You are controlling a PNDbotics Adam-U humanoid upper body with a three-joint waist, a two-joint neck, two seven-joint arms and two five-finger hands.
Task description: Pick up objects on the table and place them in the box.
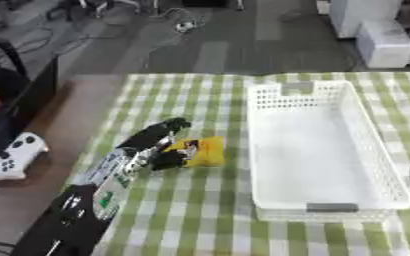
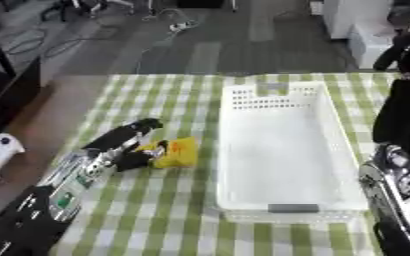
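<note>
Perforated white plastic box (image 1: pixel 318 145), checked cloth (image 1: pixel 200 210).

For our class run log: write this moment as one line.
left hand: closing on yellow soft object | white plastic basket: empty | right hand: at right edge of view

Pretty sure I'm in a lab; cables (image 1: pixel 169 20) across the far floor; game controller (image 1: pixel 12 155) at my left.
</note>
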